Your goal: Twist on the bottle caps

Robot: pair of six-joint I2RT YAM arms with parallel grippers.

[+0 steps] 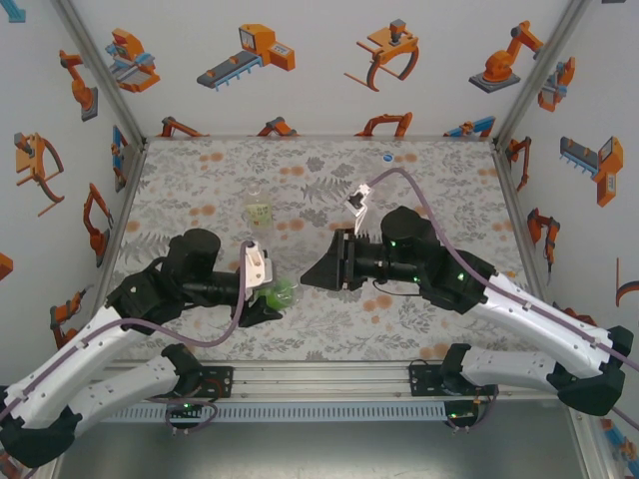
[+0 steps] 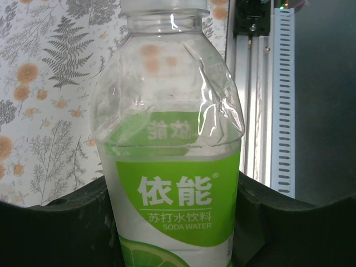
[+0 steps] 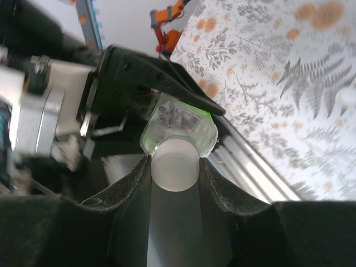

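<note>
We've got the left gripper [image 1: 275, 294] clamped on one bottle [image 2: 172, 183] and the right gripper [image 1: 308, 271] pinched shut on its cap [image 3: 174, 164], likely mid-screw; the second bottle [image 1: 260, 213] looks untouched.

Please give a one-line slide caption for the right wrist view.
Jaws of the right gripper pinch a small round white plastic cap on a clear plastic bottle with a green label.
</note>
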